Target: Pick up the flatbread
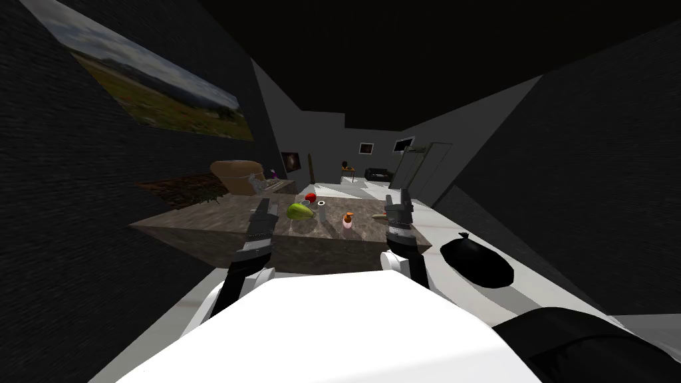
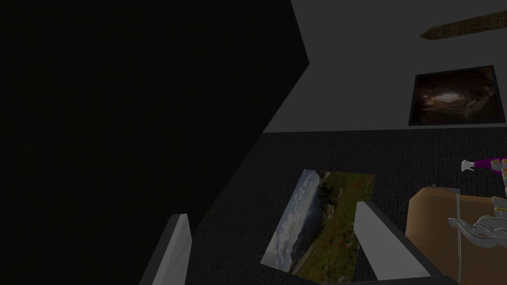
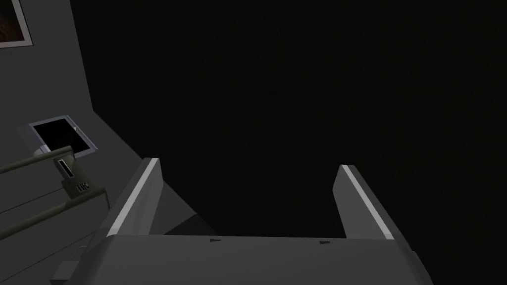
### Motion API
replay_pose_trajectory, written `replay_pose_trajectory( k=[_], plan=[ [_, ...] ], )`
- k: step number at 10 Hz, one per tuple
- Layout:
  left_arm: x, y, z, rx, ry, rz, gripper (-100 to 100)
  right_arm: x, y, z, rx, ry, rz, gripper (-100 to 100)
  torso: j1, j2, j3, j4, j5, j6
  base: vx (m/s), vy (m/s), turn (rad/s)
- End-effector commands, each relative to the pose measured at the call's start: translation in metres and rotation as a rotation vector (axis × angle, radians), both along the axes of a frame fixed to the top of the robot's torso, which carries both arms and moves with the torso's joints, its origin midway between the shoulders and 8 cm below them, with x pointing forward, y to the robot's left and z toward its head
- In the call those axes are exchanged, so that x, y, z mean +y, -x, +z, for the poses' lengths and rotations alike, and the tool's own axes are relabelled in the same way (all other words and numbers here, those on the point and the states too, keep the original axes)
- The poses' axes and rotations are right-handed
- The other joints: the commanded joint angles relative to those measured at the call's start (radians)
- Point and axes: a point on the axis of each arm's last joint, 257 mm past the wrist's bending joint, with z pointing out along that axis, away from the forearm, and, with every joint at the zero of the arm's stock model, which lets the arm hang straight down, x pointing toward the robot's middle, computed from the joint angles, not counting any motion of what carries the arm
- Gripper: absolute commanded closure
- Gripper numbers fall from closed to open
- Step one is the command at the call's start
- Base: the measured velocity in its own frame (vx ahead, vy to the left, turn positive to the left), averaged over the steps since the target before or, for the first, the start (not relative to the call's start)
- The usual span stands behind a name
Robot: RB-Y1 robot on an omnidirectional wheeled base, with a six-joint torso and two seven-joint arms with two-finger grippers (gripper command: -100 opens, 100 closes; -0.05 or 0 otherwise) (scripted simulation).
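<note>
Tabletop (image 1: 199,223): a flat slab, mottled brown and grey like polished stone, with square edges.
Flatbread (image 1: 380,216): a thin tan sliver lying flat close to the tabletop's right edge, about midway along it. Part of it is hidden behind the right gripper, so its outline cannot be told.
Right gripper (image 3: 248,164): held over the tabletop's right edge, just beside the flatbread. Its two flat grey blades stand well apart, with nothing between them.
Left gripper (image 2: 272,212): held over the left half of the tabletop, toward the near edge. Its blades are also spread wide and hold nothing.
Green fruit (image 1: 299,211): smooth and plump, tapering to one end, around the middle of the tabletop.
Grey cylinder (image 1: 322,214): small, plain and upright, just beside the fruit on the side toward the flatbread.
Pink and orange piece (image 1: 348,221): small, with a pale pink base and an orange top, between the cylinder and the flatbread.
Red object (image 1: 310,197): small, rounded and glossy, toward the far edge.
Tan container (image 1: 233,174): bulky, with flat matte sides and softly rounded shoulders, at the far left corner.
Purple spray bottle (image 2: 487,163): slim, with a white nozzle, next to the container.
Black tied bag: a squat, rounded lump on the pale floor, beyond the tabletop's right edge.
</note>
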Motion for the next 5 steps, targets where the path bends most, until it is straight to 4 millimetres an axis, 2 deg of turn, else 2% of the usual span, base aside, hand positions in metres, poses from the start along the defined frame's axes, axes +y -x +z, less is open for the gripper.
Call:
replay_pose_trajectory(
  k=[1,4,5],
  plan=[
    [0.0,0.0,0.0,0.0,0.0,0.0,0,0.006,-0.003,-0.007,0.021,0.02,0.023,-100,0.0,0.0,0.0,0.0,0.0,0.0,-0.006,-0.005,0.048],
    [0.0,0.0,0.0,0.0,0.0,0.0,0,0.024,-0.013,-0.036,0.1,0.061,0.097,-100,-0.001,0.002,0.001,0.0,0.0,0.0,-0.025,-0.016,0.099],
    [0.0,0.0,0.0,0.0,0.0,0.0,0,0.026,-0.013,-0.036,0.103,0.075,0.103,-100,-0.002,0.002,0.001,0.0,0.0,0.0,-0.021,-0.01,0.034]
  ],
)
